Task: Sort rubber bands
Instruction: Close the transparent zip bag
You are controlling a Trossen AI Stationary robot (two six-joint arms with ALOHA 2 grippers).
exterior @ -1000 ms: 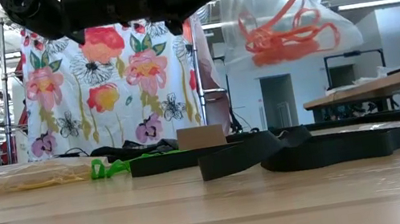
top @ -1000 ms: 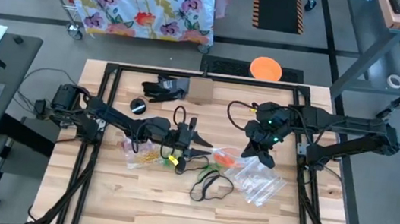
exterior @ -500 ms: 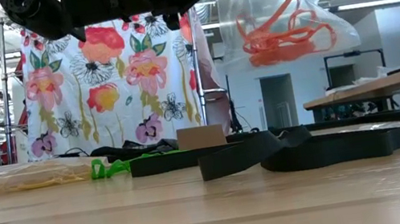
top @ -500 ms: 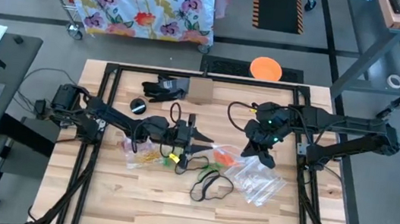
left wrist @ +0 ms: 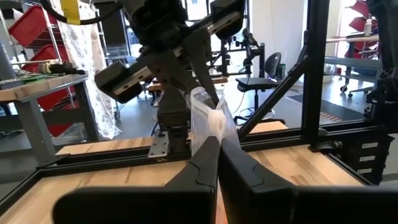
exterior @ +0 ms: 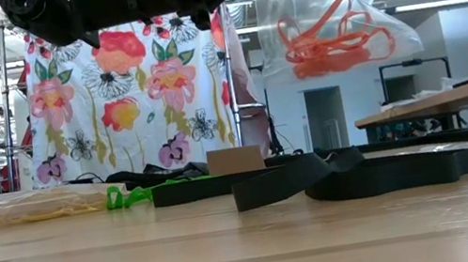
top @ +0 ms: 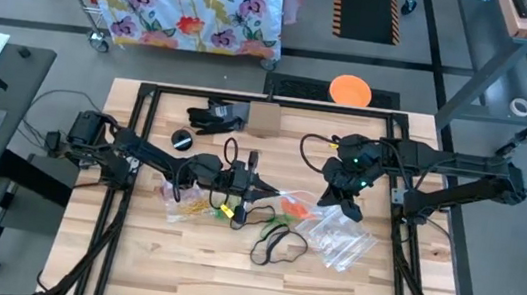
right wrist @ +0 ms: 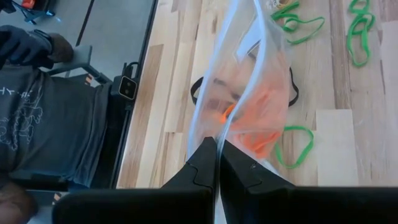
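Note:
A clear plastic bag with orange rubber bands inside hangs above the table's middle, between my two grippers. My left gripper reaches in from the table's left, shut on the bag's edge. My right gripper, from the right, is shut on the bag's other edge. Loose green rubber bands and black ones lie flat on the wood. A second bag holding yellow bands lies left of centre. My left gripper pinches a crumpled bit of the bag's edge between its two fingertips. The fingers lie about level and come from the table's left. The bag is clear of the table. My right gripper pinches the bag's edge between its two fingers, slanting down from the table's right. The bag runs away from the fingers, lifted clear, with the orange bands sagging in its lower part.
Another clear bag lies right of centre. A cardboard box, a dark glove-like thing and a round black piece sit at the far side. A black frame rims the table. A person in a grey shirt stands beside it.
My left gripper has shut its fingers on the bag's edge, staying where it was. The bag with the orange bands has shifted a little in the air. My right gripper has kept its hold.

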